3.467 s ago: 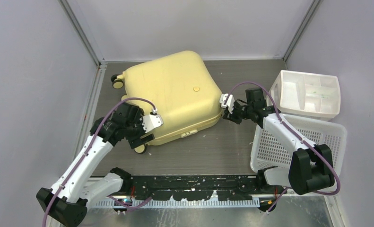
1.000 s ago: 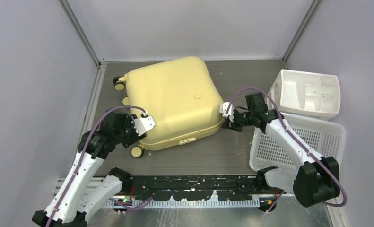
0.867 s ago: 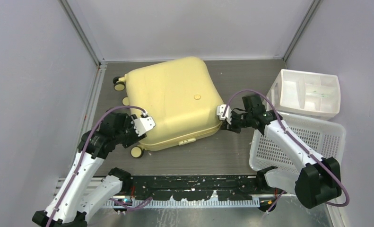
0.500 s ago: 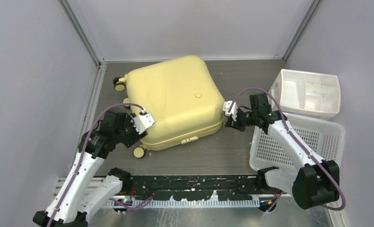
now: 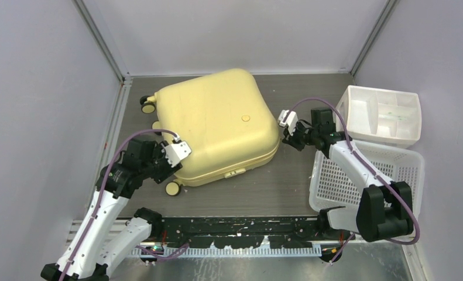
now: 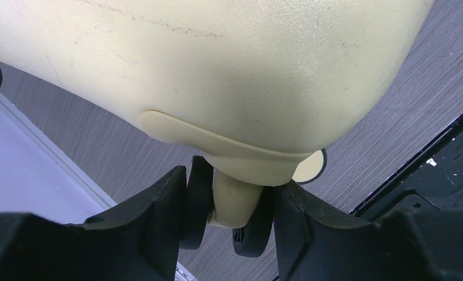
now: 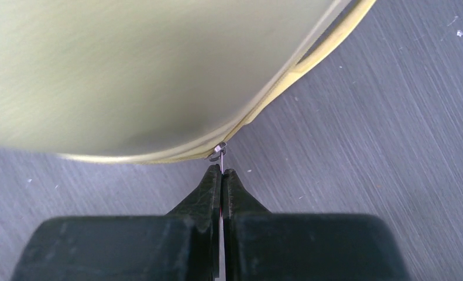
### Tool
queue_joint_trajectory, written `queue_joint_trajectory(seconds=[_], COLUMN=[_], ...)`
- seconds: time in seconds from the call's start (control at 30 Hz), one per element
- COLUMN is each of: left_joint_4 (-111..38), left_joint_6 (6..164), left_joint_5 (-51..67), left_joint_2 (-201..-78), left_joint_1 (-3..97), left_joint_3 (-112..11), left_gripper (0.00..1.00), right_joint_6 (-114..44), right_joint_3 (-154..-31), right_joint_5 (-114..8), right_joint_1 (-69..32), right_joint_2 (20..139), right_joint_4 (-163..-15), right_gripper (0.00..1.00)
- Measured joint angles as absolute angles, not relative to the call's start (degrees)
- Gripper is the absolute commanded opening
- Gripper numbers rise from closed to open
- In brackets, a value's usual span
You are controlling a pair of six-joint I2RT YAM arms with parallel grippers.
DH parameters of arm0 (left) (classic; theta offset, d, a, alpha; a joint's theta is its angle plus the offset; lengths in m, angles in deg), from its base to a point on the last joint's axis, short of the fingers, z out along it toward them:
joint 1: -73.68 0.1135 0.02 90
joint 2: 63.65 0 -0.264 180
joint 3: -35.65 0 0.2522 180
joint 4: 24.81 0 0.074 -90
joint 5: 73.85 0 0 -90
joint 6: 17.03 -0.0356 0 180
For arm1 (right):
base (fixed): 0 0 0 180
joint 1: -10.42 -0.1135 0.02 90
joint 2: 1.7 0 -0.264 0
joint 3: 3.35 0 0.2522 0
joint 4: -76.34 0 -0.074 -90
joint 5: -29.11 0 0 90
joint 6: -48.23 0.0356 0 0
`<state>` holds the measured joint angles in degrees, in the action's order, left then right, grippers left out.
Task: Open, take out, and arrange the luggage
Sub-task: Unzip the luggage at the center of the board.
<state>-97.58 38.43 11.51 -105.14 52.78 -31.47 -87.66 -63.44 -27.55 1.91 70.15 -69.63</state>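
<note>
Lying flat toward the far-left corner of the grey surface (image 5: 275, 187) is the pale yellow hard-shell suitcase (image 5: 214, 126) — left gripper (image 6: 231, 188) clamped around its near caster wheel (image 6: 235, 205), right gripper (image 7: 221, 174) pinched shut on its small metal zipper pull (image 7: 218, 150).

**Luggage (image 5: 211, 126) lying flat and shut**

You are looking at a pale yellow hard-shell case with rounded corners, resting slightly askew on the grey table (image 5: 287, 187), its small caster wheels (image 5: 148, 107) pointing to the left.
</note>
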Motion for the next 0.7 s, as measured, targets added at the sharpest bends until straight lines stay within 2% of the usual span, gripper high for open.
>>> queue_joint_trajectory(seconds=[0.7], left_joint_4=[-98.0], left_joint_6=[35.0], left_joint_5=[11.5], left_joint_2=[-106.3], left_joint_1=[52.8], left_joint_3=[-31.4], left_gripper=[0.0], right_joint_6=[-73.7], right_joint_3=[-81.6], right_joint_5=[-24.1], right_joint_1=[1.0], right_joint_2=[95.5], right_joint_4=[-84.0], right_gripper=[0.01])
